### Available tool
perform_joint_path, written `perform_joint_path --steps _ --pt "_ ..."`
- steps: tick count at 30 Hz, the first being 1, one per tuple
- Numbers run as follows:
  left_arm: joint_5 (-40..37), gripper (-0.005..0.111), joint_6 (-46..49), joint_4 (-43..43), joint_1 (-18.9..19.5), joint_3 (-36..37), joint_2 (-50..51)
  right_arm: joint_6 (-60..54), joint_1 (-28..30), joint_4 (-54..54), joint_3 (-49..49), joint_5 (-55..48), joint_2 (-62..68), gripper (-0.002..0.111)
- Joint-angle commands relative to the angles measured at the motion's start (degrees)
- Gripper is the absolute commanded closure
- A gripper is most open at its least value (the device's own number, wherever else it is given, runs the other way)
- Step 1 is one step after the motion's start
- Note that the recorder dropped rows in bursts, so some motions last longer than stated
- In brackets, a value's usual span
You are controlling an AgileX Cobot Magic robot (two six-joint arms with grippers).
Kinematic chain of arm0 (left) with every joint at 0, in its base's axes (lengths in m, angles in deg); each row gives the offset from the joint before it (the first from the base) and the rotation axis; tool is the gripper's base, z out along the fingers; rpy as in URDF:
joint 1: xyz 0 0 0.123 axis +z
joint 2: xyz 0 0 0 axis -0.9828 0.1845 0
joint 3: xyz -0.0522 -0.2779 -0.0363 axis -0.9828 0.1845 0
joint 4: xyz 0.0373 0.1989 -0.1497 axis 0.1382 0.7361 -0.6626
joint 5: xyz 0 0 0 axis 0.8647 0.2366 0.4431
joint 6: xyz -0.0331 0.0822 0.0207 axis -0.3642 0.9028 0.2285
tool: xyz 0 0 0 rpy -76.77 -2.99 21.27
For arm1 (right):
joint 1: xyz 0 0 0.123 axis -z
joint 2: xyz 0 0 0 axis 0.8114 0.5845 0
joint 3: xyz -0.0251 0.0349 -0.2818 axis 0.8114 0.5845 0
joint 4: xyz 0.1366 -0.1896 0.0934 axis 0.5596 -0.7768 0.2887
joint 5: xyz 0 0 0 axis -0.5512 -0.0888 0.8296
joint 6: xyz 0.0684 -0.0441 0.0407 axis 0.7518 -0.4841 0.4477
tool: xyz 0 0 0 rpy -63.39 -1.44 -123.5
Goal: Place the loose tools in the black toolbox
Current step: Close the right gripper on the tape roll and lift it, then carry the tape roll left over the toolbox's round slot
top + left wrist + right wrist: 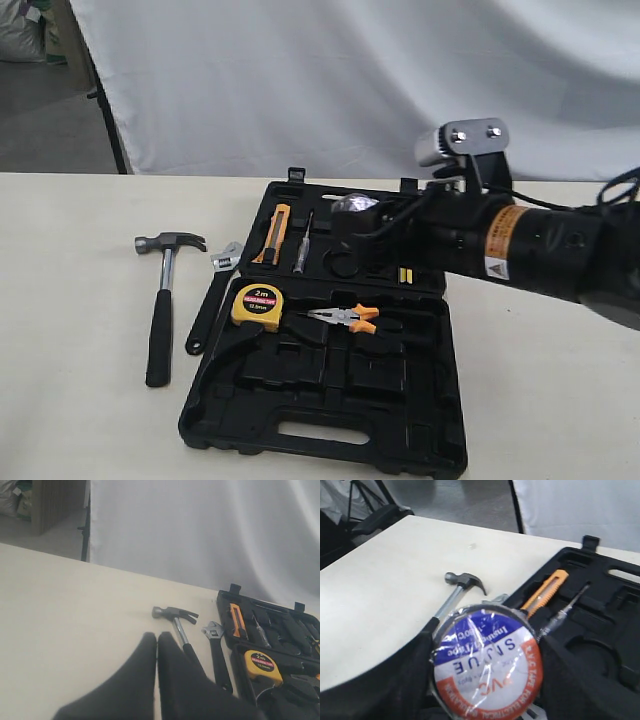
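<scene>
Evidently the right gripper [482,680] is clamped on the tape roll [480,650], jaws set wide across its sides. It holds the roll over the far half of the black toolbox [420,445], probably to line it up with the round recess [590,655] there. The hammer [163,295] and adjustable wrench [210,305] lie just left of the case, not yet packed. The left gripper [157,650] is held well back from them, fingers together.
</scene>
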Motion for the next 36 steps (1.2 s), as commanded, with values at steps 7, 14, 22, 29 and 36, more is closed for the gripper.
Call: perform_joint_path --steps 7,14,22,29,36 --pt "0.4 0.106 -0.3 0.3 1.5 -0.2 -0.2 -9.8 -6.8 -0.4 -12.1 2.6 10.5 0.109" --pt "0.4 0.106 -0.3 0.3 1.5 -0.2 -0.2 -11.1 -6.8 3.2 -19.0 -2.5 20.3 0.109" --pt "0.4 0.106 -0.3 0.3 1.5 -0.2 -0.2 -11.3 -6.8 3.4 -32.0 -24.4 27.7 0.109" --pt "0.4 0.106 -0.3 0.3 1.5 -0.2 -0.2 -11.3 -6.8 3.4 -36.8 -26.8 31.1 0.109" --pt "0.4 0.106 -0.3 0.3 1.5 -0.2 -0.2 -8.8 -4.1 5.3 -39.1 -26.9 34.6 0.109"
